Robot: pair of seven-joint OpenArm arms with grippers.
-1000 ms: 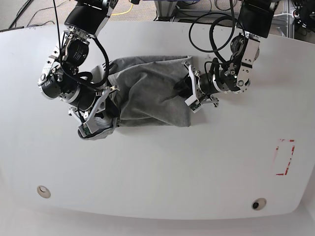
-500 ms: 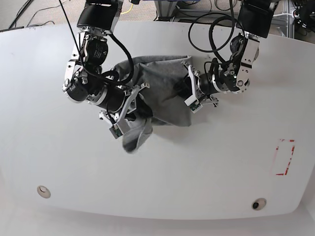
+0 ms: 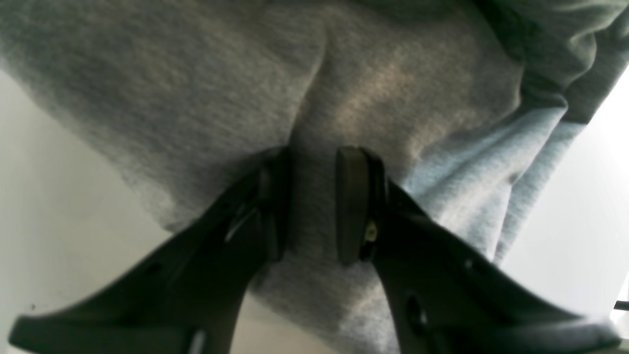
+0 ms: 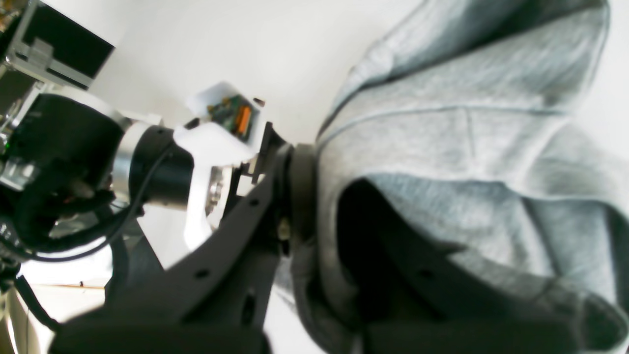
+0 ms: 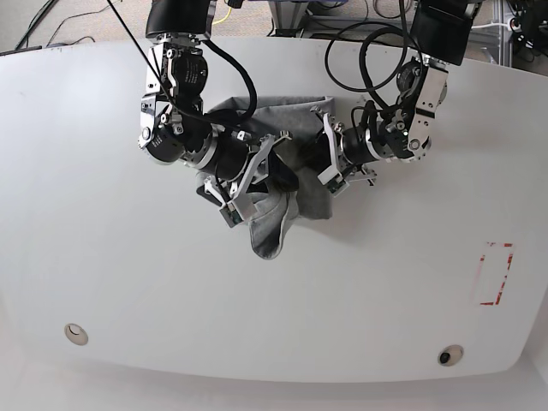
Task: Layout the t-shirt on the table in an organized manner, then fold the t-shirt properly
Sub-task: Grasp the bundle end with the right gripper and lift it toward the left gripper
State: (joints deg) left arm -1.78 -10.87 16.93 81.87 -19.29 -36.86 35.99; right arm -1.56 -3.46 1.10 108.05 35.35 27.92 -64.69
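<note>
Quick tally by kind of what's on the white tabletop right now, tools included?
Heather-grey cotton t-shirt: 1
Black robot tools, left tool and right tool: 2
Small round grommets: 2
Red tape rectangle: 1
Total: 6

I see the white surface (image 5: pixel 360 291) carrying the bunched grey t-shirt (image 5: pixel 272 224) near its middle, a red tape rectangle (image 5: pixel 496 274) and two round grommets (image 5: pixel 75 333).

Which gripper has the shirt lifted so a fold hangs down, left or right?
The right gripper, on the base view's left: a flap of the t-shirt droops below it. The left gripper just stays part-open over the shirt.
</note>
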